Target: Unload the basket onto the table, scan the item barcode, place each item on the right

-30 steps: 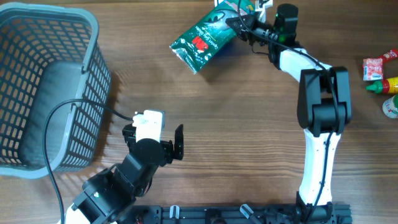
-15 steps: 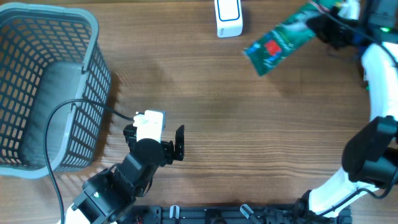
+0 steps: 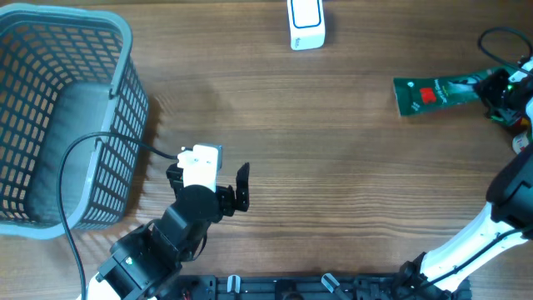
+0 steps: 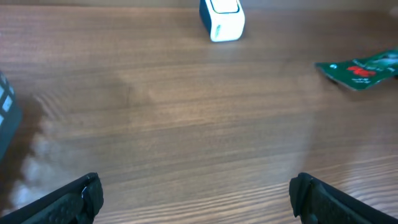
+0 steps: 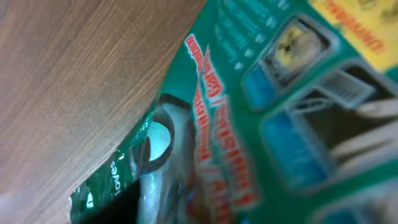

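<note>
Beyond your wide-open left gripper (image 4: 196, 198), bare wooden table (image 4: 186, 112) reaches the scanner (image 4: 221, 18); right gripper (image 3: 500, 87) at green packet (image 3: 433, 93), grip unclear.

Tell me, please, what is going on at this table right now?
The right gripper sits at the end of a green packet at the right side of the table; whether it grips the packet cannot be told. The white scanner stands at the far edge, apart from the packet. The left gripper hangs open and empty near the gray basket.
</note>
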Controlling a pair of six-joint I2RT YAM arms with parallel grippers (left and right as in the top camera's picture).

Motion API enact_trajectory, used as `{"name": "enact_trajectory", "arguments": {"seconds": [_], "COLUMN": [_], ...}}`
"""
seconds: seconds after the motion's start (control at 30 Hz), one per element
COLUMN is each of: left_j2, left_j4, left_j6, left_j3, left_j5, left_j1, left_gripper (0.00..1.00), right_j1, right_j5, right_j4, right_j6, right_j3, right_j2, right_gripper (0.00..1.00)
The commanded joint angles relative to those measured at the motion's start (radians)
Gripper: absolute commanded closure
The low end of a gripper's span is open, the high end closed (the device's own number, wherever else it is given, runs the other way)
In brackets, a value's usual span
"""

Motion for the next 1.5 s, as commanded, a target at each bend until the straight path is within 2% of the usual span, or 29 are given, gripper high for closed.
{"name": "enact_trajectory", "arguments": {"seconds": [0.0,0.07,0.2,0.5,0.63,0.73,0.87,1.1,1.27,1.47], "left_j2": [-0.006,-0.006,-0.006,-0.004,-0.004,-0.004,-0.004,-0.004,-0.004,-0.004], "left_j4": [0.025,0.063,0.086,0.078,0.05,0.041,0.011,0.0,0.0,0.0], "left_j6": [-0.005,-0.004,-0.005,-0.005,-0.005,-0.005,-0.005,-0.005,-0.005,-0.005], "left_j3": [0.01,0.01,0.01,0.01,0.01,0.01,0.01,0.01,0.01,0.01], "left_j5": [-0.021,-0.085,-0.185,-0.186,-0.186,-0.185,-0.185,-0.185,-0.185,-0.185], "left_j1": [-0.002,-0.002,-0.002,-0.002,-0.002,-0.002,-0.002,-0.002,-0.002,-0.002], "left_gripper": [0.0,0.0,0.0,0.0,0.0,0.0,0.0,0.0,0.0,0.0], "right_j1": [-0.032,-0.05,-0.053,-0.024,-0.024,-0.024,-0.024,-0.024,-0.024,-0.024], "right_j5": [0.018,0.017,0.013,-0.097,-0.217,-0.314,-0.318,-0.311,-0.141,-0.163], "right_j4": [-0.019,-0.042,-0.071,-0.158,-0.226,-0.312,-0.494,-0.8,-0.894,-0.887], "right_j6": [0.017,0.079,0.085,0.121,0.12,0.111,0.113,0.116,0.099,-0.115], "right_j3": [0.002,0.002,0.002,0.002,0.002,0.002,0.002,0.002,0.002,0.0], "right_j2": [-0.057,-0.116,-0.252,-0.72,-0.929,-1.081,-1.209,-1.28,-1.279,-1.28], "right_gripper": [0.01,0.0,0.0,0.0,0.0,0.0,0.0,0.0,0.0,0.0]}}
